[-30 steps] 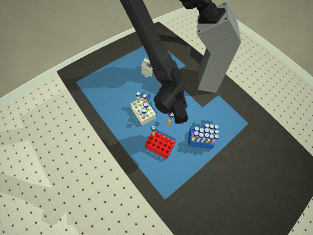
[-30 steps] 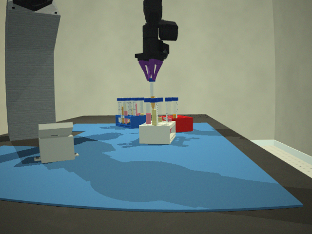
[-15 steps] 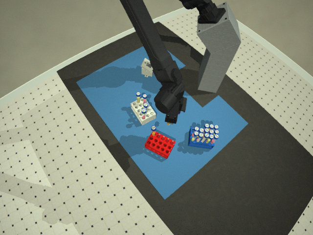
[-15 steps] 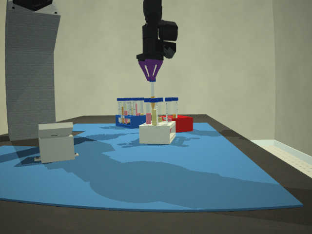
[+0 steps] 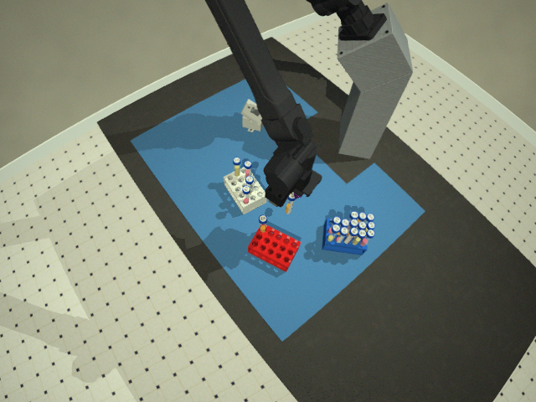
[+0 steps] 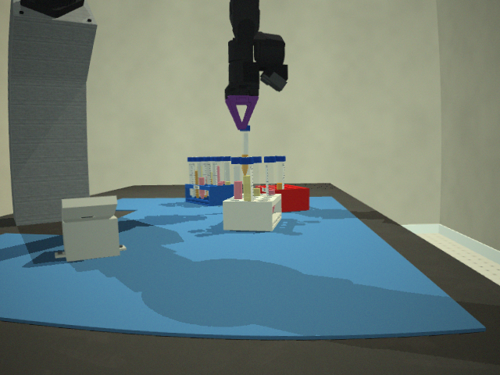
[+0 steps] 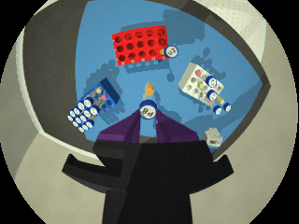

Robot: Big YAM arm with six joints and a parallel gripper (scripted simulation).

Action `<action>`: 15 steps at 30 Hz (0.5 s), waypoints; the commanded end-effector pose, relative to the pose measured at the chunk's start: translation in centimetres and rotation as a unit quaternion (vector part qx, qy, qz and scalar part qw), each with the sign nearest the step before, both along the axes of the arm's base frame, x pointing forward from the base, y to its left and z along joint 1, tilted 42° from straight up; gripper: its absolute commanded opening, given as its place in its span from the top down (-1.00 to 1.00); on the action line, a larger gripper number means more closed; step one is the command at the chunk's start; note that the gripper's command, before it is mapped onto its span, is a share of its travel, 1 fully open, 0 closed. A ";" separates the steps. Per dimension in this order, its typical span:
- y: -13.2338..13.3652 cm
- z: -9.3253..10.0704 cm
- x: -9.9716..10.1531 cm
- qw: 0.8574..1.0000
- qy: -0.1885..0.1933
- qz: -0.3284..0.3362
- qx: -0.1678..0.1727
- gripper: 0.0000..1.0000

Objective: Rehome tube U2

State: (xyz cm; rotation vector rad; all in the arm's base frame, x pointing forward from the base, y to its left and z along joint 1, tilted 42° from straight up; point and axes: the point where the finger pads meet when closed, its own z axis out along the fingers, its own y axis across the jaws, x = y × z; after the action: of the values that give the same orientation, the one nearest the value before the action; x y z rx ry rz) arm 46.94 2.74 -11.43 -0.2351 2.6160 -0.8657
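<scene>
plain beige walls stand behind a dark bench top; a pale dotted floor with a raised white rim surrounds it.

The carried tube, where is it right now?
In the top view, the tube hangs in the pincer above the mat, between the white rack and blue rack.

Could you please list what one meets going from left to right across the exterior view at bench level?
Grey tower → grey button box → blue rack → white rack → red rack.
</scene>
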 end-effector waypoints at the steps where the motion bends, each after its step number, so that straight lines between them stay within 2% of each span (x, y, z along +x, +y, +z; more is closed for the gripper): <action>1: 1.0 0.5 0.6 0.996 -0.060 -0.057 0.042 1.00; 4: 1.0 0.5 0.6 0.994 -0.069 -0.070 0.049 1.00; 7: 1.0 0.5 0.6 0.987 -0.095 -0.106 0.069 1.00; 8: 1.0 0.5 0.6 0.987 -0.096 -0.107 0.069 1.00; 9: 1.4 -0.6 -0.5 0.989 -0.085 -0.102 0.065 1.00; 15: 2.0 -1.8 -1.9 0.989 -0.086 -0.102 0.064 1.00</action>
State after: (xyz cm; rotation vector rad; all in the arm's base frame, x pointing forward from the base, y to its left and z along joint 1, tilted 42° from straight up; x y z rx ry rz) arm 45.96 3.20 -12.45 0.1338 2.5634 -0.7665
